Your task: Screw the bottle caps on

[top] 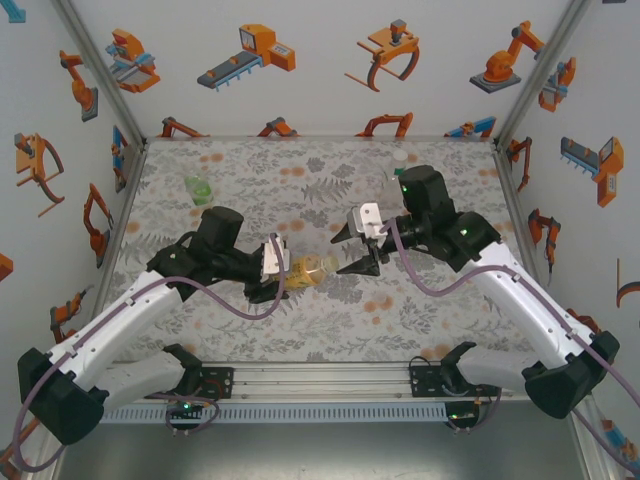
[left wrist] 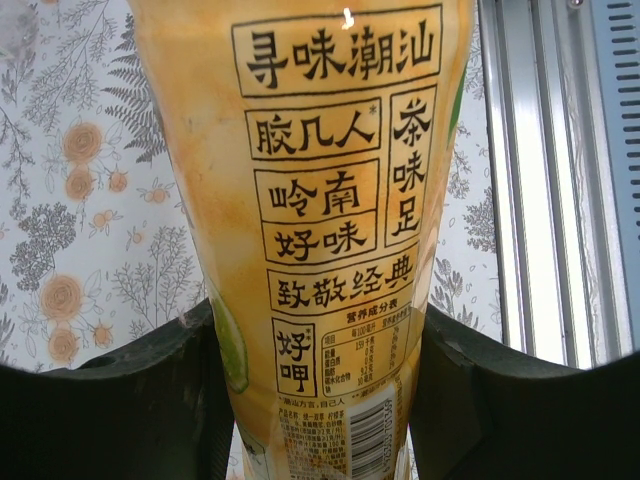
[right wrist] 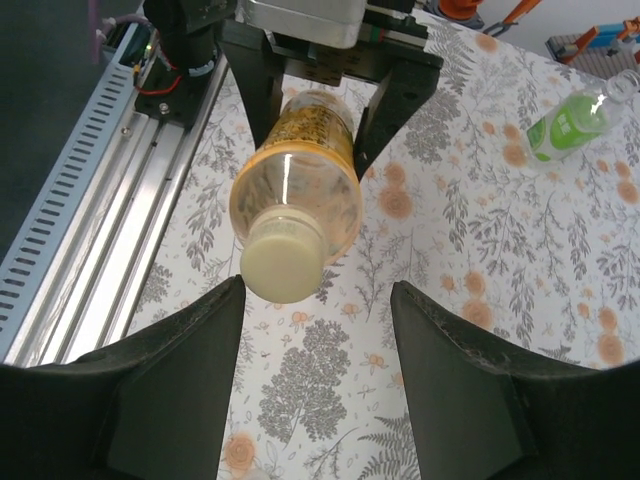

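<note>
Bottles counted with certainty: two. Caps counted: one.

The amber bottle (top: 310,267) (right wrist: 300,170), its yellow label printed in black characters, was held on its side off the middle of the counter (top: 300,335). Its long axis ran left to right in the top view. The base end pointed toward my left side and the neck toward my right. The pale yellow cap (right wrist: 284,263) sat on that neck, facing my right wrist camera. How far it was screwed down I could not tell.

My left jaws were clamped on the bottle's labelled body, with their fingers (left wrist: 140,400) pressed against its two sides. My right jaws stood wide apart and gripped nothing. Their fingers (right wrist: 170,390) flanked a broad gap, and the cap lay just ahead of that gap, off its centre line.

The green bottle (top: 197,187) (right wrist: 563,124) stood upright on the counter toward the far left, well apart from both jaws. Its neck pointed up. Whether that neck carried a cap I could not tell.

A small pale thing (top: 400,158) stood near the far right of the counter, too much hidden to name.

An aluminium rail (right wrist: 90,230) ran along the counter's near edge.
</note>
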You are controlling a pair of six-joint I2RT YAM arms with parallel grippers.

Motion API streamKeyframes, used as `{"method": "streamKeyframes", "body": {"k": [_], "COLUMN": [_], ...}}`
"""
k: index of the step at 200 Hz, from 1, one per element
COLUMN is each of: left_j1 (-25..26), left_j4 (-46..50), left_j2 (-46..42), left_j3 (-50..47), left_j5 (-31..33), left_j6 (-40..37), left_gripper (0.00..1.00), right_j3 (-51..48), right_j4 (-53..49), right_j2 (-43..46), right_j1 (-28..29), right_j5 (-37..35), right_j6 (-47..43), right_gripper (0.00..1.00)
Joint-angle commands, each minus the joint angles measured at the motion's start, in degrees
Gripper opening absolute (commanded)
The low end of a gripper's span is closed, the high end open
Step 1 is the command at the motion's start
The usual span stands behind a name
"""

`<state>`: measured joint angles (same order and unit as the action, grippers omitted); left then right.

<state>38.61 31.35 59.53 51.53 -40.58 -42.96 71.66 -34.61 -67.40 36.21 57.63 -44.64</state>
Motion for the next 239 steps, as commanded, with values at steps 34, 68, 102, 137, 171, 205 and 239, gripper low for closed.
{"method": "streamKeyframes", "body": {"k": [34, 68, 102, 137, 171, 205, 239], "left_j1": [0.11, 0.08, 0.1, 0.06, 0.0, 0.04, -0.17], "left_j4": [1.45, 1.46, 1.52, 1.5, 1.52, 0.97, -1.22], "left_j2": [0.61, 0.85, 0.85, 0.68, 0.5, -0.24, -1.5], "left_j3": [1.73, 1.77, 1.82, 1.75, 1.87, 1.66, 0.68], "left_j5": [-2.07, -1.93, -1.94, -1.92, -1.61, -0.12, 2.35], "left_j6": [-1.42, -1.38, -1.27, -1.32, -1.3, -1.03, -0.04], "left_gripper": [0.0, 0.0, 0.0, 0.0, 0.0, 0.0, 0.0], "right_j3": [1.91, 1.83, 1.73, 1.3, 0.78, -2.53, -7.85], "right_j4": [-1.89, -2.05, -1.86, -1.99, -1.85, 5.67, 17.51], "right_j2": [-0.27, -0.1, -0.1, 0.14, 0.51, 0.92, 2.25], "right_j1": [1.07, 1.98, 2.72, 3.21, 3.56, 3.52, 3.56], "right_j5": [4.07, 3.58, 2.61, 1.06, -0.38, -4.03, -10.6], "right_j6": [-1.87, -1.86, -1.86, -1.85, -0.59, 13.56, 34.61], "right_gripper": [0.52, 0.49, 0.44, 0.4, 0.33, 0.21, 0.11]}}
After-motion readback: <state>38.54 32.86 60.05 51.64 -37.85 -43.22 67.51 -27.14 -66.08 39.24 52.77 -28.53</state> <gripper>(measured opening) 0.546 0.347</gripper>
